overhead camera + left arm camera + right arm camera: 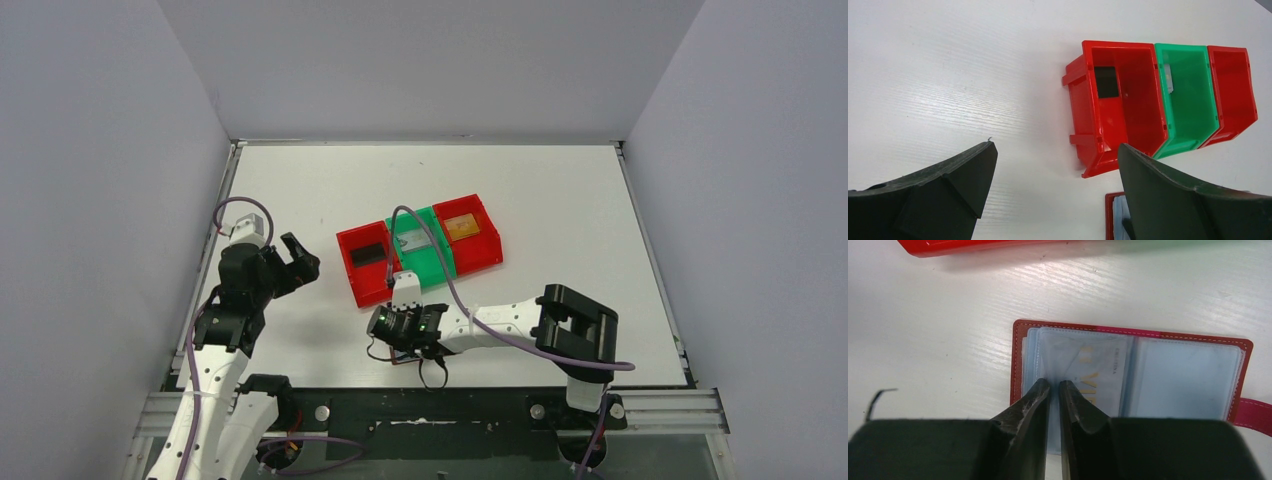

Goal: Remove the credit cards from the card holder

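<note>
The card holder [1128, 332] lies open on the table, red-edged, with blue-grey clear pockets and a red tab at its right. A pale credit card [1098, 375] with gold lettering sits in its left pocket. My right gripper [1054, 384] is shut on the left part of that pocket leaf. From above, the right gripper [385, 325] covers most of the holder [400, 357]. My left gripper [300, 258] hovers open and empty at the left, and its view [1055, 145] catches a corner of the holder [1110, 210].
Three bins stand in a row behind the holder. The left red bin [345, 240] holds a black card [369, 254], the green bin [440, 262] a silver card [416, 240], the right red bin [490, 250] a gold-tan card [461, 226]. White walls surround the table.
</note>
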You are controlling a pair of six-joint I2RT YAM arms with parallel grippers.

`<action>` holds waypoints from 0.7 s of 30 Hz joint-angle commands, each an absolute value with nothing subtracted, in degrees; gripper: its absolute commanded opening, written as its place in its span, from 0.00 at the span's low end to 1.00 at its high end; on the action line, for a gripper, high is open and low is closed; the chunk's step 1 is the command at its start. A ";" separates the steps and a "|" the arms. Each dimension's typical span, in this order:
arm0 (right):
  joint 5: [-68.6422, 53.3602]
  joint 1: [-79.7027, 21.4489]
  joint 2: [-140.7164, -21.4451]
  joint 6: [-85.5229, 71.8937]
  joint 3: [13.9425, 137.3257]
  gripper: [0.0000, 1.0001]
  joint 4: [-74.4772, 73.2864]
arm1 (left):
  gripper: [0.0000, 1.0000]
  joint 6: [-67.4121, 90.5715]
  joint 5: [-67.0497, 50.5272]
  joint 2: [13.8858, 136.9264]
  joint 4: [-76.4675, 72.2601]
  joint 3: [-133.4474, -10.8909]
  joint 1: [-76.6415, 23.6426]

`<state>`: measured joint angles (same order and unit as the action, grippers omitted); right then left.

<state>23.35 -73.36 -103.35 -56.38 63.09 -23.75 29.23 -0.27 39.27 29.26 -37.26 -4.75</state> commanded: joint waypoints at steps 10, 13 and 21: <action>19.48 -69.55 -88.54 -56.85 52.71 0.07 -9.49 | 0.93 28.04 -0.89 39.33 25.36 -37.88 -4.31; 15.52 -67.35 -85.02 -57.45 48.70 0.09 -4.28 | 0.93 28.03 -1.21 39.45 25.32 -37.88 -4.35; 4.15 -60.34 -78.06 -61.34 34.76 0.13 13.45 | 0.91 28.56 -9.89 38.80 24.58 -37.88 -4.48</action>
